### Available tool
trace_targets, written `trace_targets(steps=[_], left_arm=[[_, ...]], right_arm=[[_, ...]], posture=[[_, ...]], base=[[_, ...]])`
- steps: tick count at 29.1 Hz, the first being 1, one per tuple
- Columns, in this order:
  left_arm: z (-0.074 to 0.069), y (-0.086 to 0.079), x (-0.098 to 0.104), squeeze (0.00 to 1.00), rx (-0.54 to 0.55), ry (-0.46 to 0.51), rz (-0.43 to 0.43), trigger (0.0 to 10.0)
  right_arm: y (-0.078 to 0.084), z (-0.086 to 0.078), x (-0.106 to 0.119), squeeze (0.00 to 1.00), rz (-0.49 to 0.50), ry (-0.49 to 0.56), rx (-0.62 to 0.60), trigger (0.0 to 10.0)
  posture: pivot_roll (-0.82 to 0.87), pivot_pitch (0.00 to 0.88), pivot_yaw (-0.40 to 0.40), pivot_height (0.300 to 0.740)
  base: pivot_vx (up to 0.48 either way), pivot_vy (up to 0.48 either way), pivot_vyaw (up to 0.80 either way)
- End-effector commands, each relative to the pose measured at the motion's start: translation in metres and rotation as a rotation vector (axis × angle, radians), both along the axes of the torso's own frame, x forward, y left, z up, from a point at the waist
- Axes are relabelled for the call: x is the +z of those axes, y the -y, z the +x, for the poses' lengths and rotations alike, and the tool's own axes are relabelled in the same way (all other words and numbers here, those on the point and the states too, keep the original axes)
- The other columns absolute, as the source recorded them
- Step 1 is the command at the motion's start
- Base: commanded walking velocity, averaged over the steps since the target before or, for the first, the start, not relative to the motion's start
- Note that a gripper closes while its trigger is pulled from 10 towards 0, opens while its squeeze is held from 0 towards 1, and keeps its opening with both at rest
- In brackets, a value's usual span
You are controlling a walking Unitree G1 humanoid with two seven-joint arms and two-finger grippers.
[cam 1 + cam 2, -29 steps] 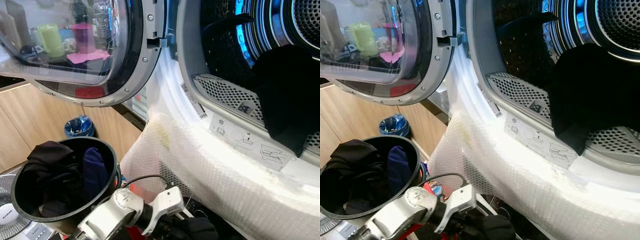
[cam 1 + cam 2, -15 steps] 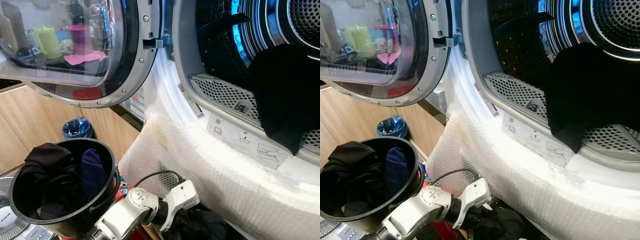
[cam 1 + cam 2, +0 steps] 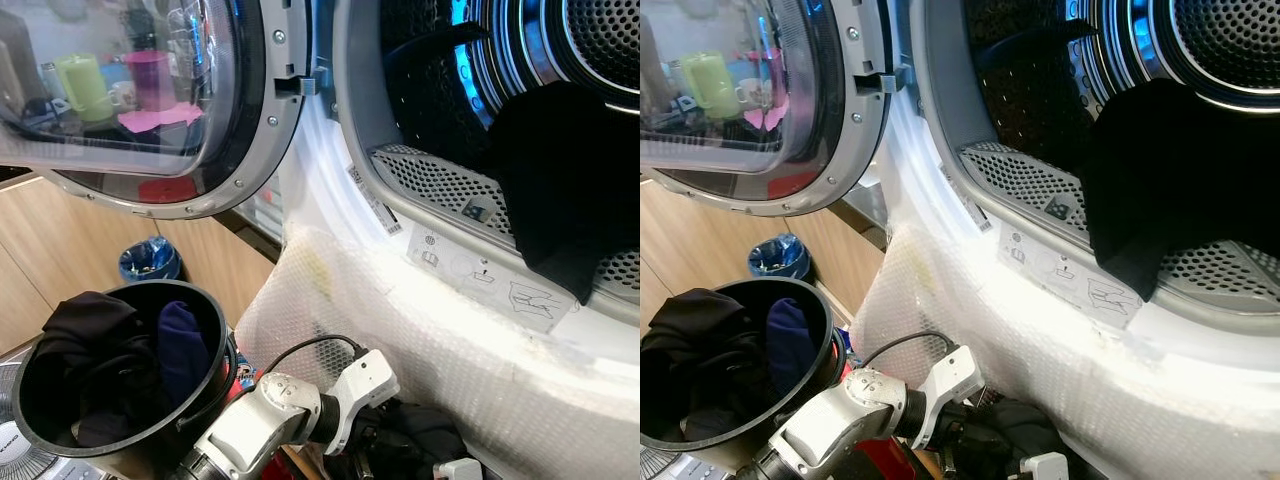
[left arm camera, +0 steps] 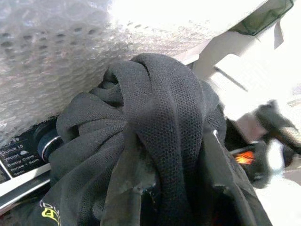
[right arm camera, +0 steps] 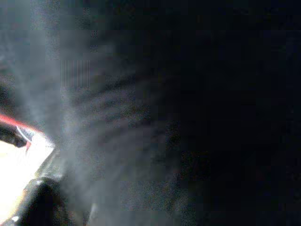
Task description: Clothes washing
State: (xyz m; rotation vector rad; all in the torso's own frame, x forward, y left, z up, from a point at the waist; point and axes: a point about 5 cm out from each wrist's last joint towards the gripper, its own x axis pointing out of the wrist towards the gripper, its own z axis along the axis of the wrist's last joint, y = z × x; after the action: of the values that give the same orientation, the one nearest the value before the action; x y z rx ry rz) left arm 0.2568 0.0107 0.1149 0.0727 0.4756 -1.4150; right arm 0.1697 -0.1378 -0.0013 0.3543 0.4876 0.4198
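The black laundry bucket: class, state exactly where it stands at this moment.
In the left eye view the black laundry bucket stands at lower left, below the open washer door, beside the left arm.

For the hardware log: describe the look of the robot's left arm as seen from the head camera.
The left arm is silver-grey metal with a rounded joint housing stamped with small markings, then a dark ring and a boxy white wrist block. A thin black cable loops over the top of it.
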Motion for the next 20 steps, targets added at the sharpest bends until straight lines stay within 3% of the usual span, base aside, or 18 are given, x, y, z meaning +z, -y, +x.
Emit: trace_targets(steps=[1, 7, 8, 9, 10, 20], left_arm=[[-0.001, 0.005, 0.015, 0.00, -0.032, 0.028, -0.043, 0.0], [-0.005, 0.005, 0.016, 0.00, -0.052, 0.014, -0.040, 0.0], [-0.005, 0.004, 0.017, 0.00, -0.052, 0.013, -0.038, 0.0], [-0.005, 0.004, 0.017, 0.00, -0.052, 0.013, -0.037, 0.0], [-0.005, 0.005, 0.018, 0.00, -0.052, 0.014, -0.037, 0.0], [-0.004, 0.003, 0.018, 0.00, -0.046, 0.017, -0.030, 0.0]], right_arm=[[0.004, -0.001, -0.007, 0.00, 0.010, -0.027, -0.073, 10.0], [-0.001, 0.001, -0.011, 0.00, 0.121, -0.019, -0.180, 10.0], [-0.001, 0.000, -0.012, 0.00, 0.122, -0.009, -0.170, 1.7], [-0.001, -0.001, -0.012, 0.00, 0.118, -0.006, -0.168, 1.7], [-0.001, -0.002, -0.012, 0.00, 0.126, 0.002, -0.167, 0.0], [0.009, 0.001, -0.008, 0.00, 0.154, 0.056, -0.198, 0.0]], posture=[[0.19, 0.118, 0.026, 0.740], [0.19, 0.119, 0.038, 0.740], [0.19, 0.119, 0.038, 0.740], [0.19, 0.119, 0.038, 0.740], [0.19, 0.119, 0.038, 0.740], [0.19, 0.120, 0.040, 0.740]], base=[[0.000, 0.000, 0.00], [0.000, 0.000, 0.00], [0.000, 0.000, 0.00], [0.000, 0.000, 0.00], [0.000, 0.000, 0.00], [0.000, 0.000, 0.00]])
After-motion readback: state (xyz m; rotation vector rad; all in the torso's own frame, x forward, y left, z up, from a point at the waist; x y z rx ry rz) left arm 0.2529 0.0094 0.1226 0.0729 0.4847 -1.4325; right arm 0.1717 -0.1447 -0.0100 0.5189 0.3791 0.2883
